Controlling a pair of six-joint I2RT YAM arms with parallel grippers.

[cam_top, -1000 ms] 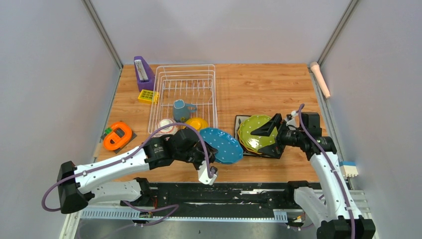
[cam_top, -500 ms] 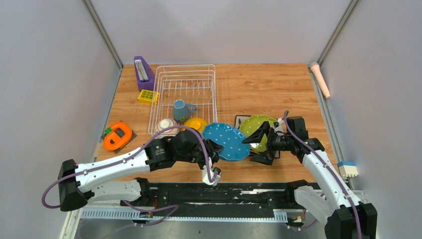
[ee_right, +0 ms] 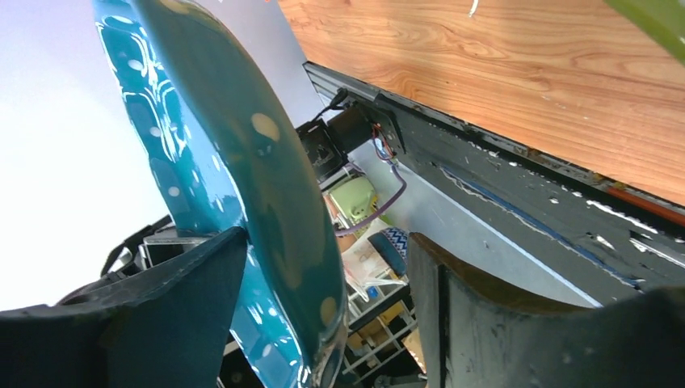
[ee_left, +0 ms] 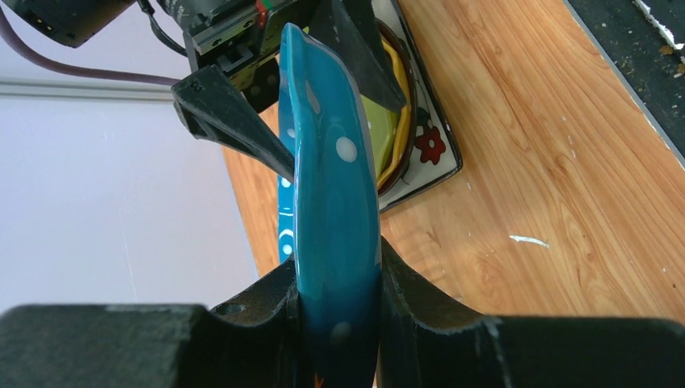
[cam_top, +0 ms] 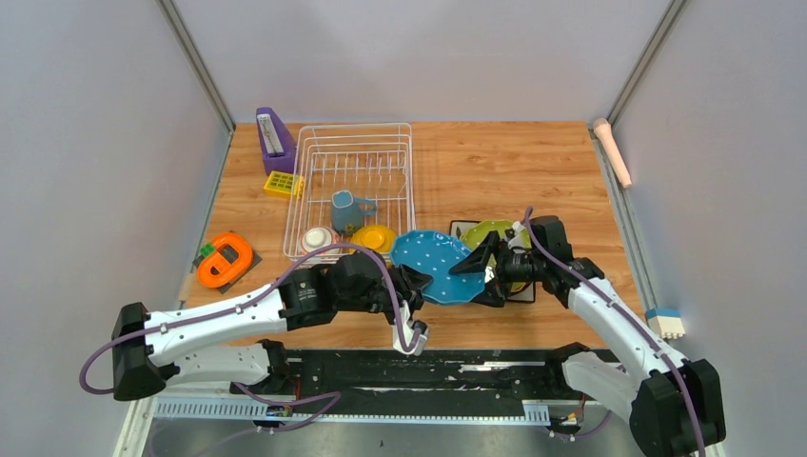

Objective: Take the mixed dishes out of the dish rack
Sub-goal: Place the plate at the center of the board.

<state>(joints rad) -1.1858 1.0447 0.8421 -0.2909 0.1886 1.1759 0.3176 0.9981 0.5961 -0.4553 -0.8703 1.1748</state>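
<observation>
— Where, and held how?
— Blue-dotted plate, tilted in mid-air between dish rack and stacked green-dotted plate. Left gripper clamped tight on near rim. Right gripper gaping astride far rim, not gripping.
— Handling?
— Probably stiff, glazed, slippery, breakable. Best pinched well in over the rim.

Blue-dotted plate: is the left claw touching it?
Touching. The left wrist view shows the left claw clamped on the blue-dotted plate, a finger pressed flat against each face.
</observation>
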